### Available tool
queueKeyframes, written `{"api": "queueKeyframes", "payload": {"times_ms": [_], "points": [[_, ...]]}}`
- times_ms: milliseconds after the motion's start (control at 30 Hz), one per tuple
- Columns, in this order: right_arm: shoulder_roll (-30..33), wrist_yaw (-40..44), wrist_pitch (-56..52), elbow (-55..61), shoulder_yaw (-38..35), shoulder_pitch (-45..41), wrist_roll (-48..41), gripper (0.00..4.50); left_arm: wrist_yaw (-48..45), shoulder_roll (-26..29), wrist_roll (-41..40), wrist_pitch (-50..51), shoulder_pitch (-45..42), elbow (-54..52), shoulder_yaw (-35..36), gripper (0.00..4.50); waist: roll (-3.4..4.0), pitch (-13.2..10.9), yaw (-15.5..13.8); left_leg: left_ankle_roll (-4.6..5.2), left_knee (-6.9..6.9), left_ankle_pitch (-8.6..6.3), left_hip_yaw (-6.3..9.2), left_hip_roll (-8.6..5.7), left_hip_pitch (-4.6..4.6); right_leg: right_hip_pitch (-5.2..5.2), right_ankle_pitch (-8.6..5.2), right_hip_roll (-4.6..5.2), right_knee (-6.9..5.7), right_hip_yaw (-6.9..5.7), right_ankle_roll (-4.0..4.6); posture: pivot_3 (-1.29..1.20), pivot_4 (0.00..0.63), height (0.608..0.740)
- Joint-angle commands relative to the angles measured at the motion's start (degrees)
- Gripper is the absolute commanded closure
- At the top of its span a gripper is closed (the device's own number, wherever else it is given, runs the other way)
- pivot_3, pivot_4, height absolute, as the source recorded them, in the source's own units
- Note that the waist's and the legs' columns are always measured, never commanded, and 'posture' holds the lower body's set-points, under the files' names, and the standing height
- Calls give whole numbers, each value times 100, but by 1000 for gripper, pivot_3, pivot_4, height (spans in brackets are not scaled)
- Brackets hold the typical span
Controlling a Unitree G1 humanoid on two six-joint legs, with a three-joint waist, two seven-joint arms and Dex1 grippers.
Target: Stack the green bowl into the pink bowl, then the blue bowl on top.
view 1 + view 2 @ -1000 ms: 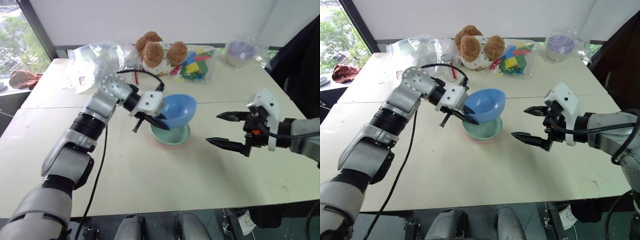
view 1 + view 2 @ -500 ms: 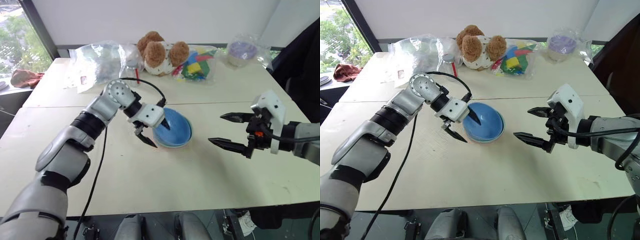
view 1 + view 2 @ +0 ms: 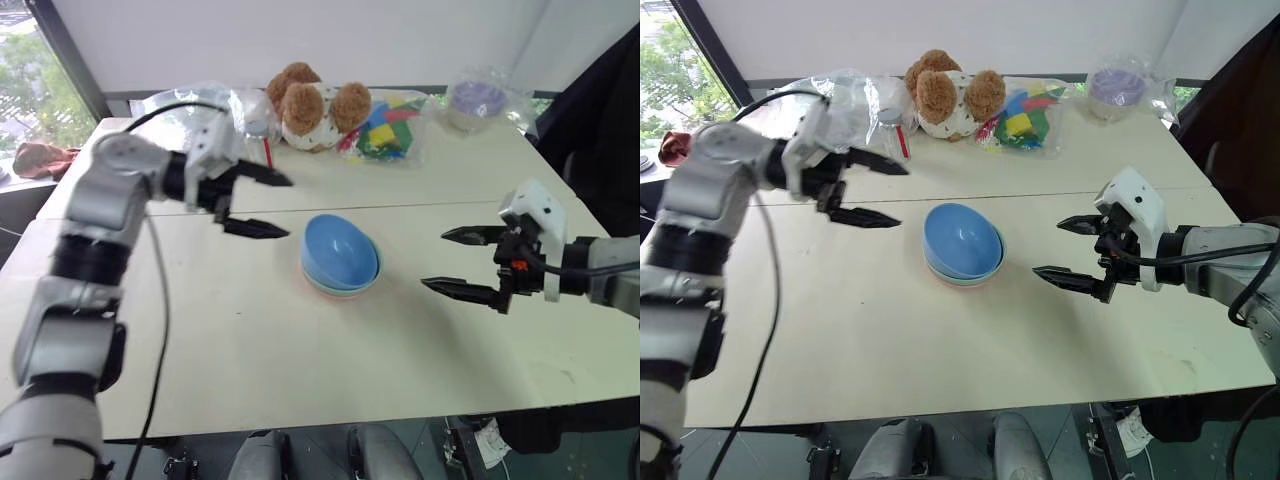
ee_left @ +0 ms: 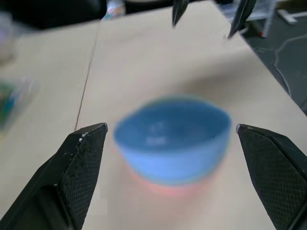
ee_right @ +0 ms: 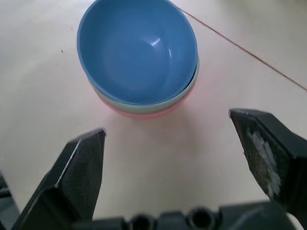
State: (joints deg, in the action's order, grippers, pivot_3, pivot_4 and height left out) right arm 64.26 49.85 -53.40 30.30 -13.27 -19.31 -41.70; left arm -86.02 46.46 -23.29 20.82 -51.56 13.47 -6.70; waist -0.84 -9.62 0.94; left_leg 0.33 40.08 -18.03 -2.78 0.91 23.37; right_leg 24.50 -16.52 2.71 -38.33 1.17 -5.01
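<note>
The blue bowl (image 5: pixel 137 50) sits nested atop the green bowl (image 5: pixel 188 91) and pink bowl (image 5: pixel 144 113) mid-tabletop (image 3: pixel 300 370). The right wrist view reveals those lower rims. Left end effector (image 3: pixel 257 203) and right end effector (image 3: pixel 464 262) flank the stack, fingers apart, empty.

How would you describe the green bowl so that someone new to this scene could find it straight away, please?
Start at the pale table and find the stack of three bowls near its middle, between the two grippers. The green bowl is the middle one, showing as a thin mint rim. The blue bowl sits nested in it, and the pink bowl lies underneath.
</note>
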Motion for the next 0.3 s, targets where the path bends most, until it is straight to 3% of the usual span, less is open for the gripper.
{"api": "queueKeyframes", "payload": {"times_ms": [33, 300], "points": [[160, 253, 238, -89, 11, -65, 121, 0, 353, 430, -268, 567, 717, -922, 608, 36, -1, 0, -45, -2, 4, 1, 1, -2, 1, -4, 0, 4, 0, -3, 0, 0, 150, 740], [193, 614, 447, -395, 365, -349, 309, 0, 1246, 850, -781, 1507, 2584, -2252, 1699, 36, -2, 0, -35, -2, 9, 1, 2, -9, -1, -14, 0, 19, 4, -9, 0, 0, 150, 740]]}}
